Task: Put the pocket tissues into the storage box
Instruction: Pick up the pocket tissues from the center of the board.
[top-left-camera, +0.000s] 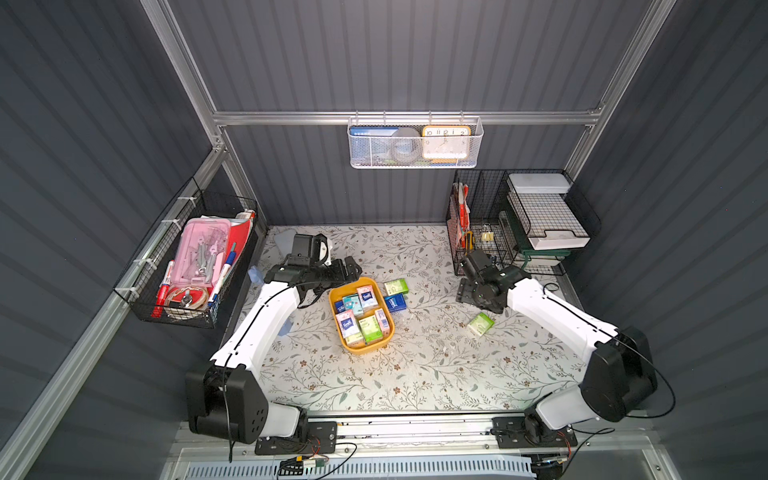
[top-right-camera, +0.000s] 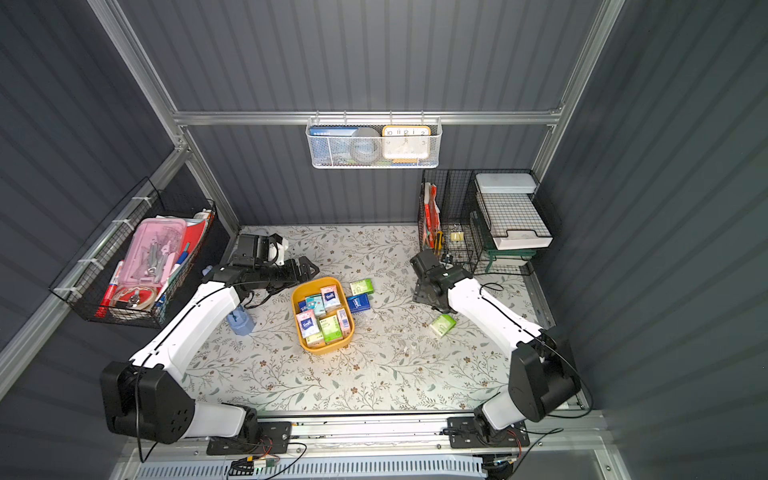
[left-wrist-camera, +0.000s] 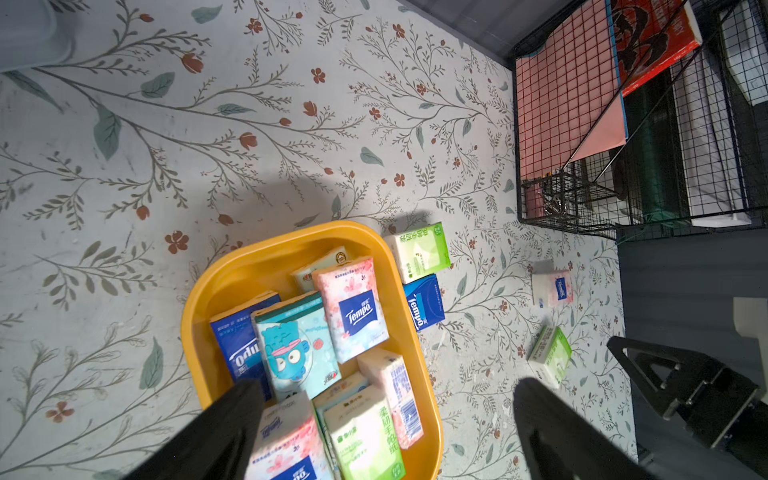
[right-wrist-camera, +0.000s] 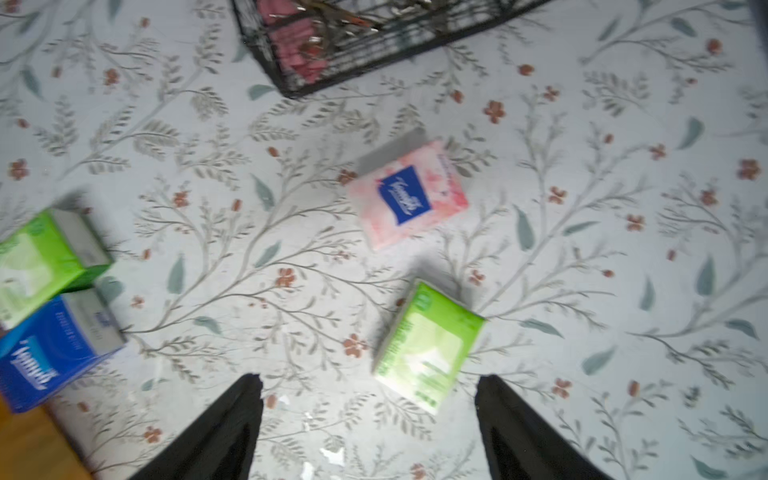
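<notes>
The flowered table (top-left-camera: 415, 374) carries everything. The yellow storage box (top-left-camera: 360, 350) sits near its middle between the two arms, most likely so that either arm can reach it. A black wire rack (top-left-camera: 478, 232) stands at the far corner on the right arm's side, well apart from the box. Most of the pocket tissues (top-left-camera: 365, 316) lie inside the box, packed close and overlapping. Some are flat and some are tipped on edge, a loose fit that seems to make use of the shallow tub's room. Four packets are left on the table. A green packet (top-left-camera: 395, 286) and a dark blue packet (top-left-camera: 395, 302) lie just beside the box's wall on the right arm's side. Further out are a second green packet (top-left-camera: 481, 323) and a pink packet (right-wrist-camera: 409, 195); the pink one does not show in the top views and is likely covered by the right arm. The right fingers (right-wrist-camera: 220, 432) stand apart with nothing between them, above the table near the second green packet, probably lined up to take it. The left fingers (left-wrist-camera: 216, 436) are also apart and empty, over one end of the box, seemingly keeping clear of the other arm.
</notes>
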